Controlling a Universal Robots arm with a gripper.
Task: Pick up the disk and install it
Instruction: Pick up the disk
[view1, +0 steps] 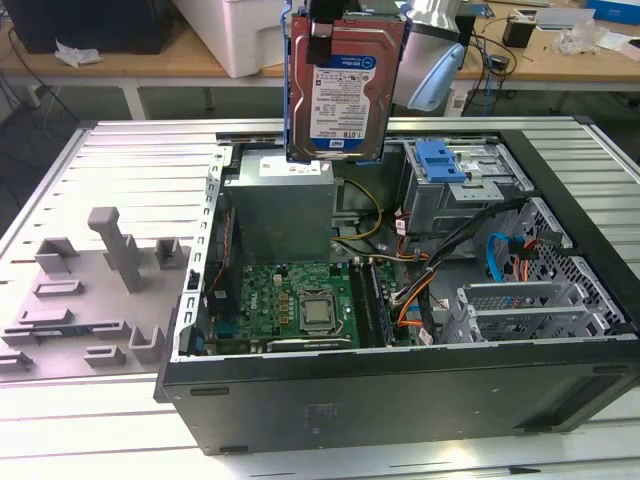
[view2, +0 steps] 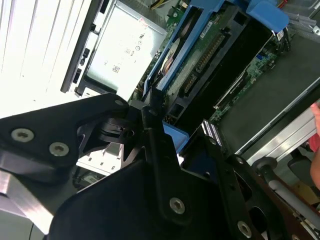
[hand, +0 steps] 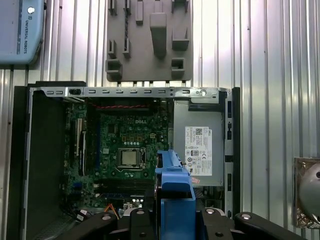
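Gripper (view1: 336, 14): clamped on the disk (view1: 340, 95) — held upright.
Disk: seen at 12 o'clock of the grey box (view1: 280, 205), exterior view.
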